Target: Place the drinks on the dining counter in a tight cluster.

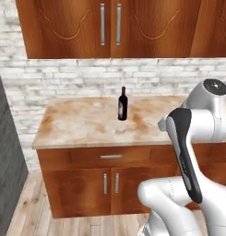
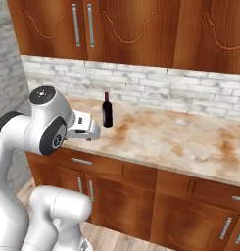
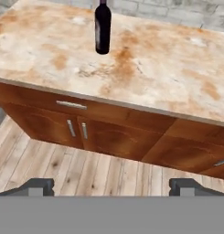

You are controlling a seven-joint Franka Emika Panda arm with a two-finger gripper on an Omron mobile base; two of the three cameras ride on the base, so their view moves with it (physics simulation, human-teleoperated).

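Note:
A dark wine bottle with a red neck (image 1: 122, 105) (image 2: 107, 112) (image 3: 103, 29) stands upright on a short marbled counter (image 1: 77, 124) (image 2: 190, 139) (image 3: 168, 68) backed by a white brick wall. My gripper (image 3: 112, 186) hangs in front of this counter's edge, short of the bottle and touching nothing. Its fingertips (image 3: 38, 185) are spread wide apart, so it is open and empty. In the right base view the hand (image 2: 86, 129) sits over the counter's front left edge, with the bottle just beyond it. The dining counter is out of view.
Wooden wall cabinets (image 1: 110, 27) hang above the brick wall (image 1: 86, 78). Base cabinets with a drawer handle (image 3: 71, 105) and door handles (image 1: 110, 183) sit under the counter. Wood plank floor (image 3: 86, 173) lies in front. A dark grey wall (image 1: 6, 161) stands at the left.

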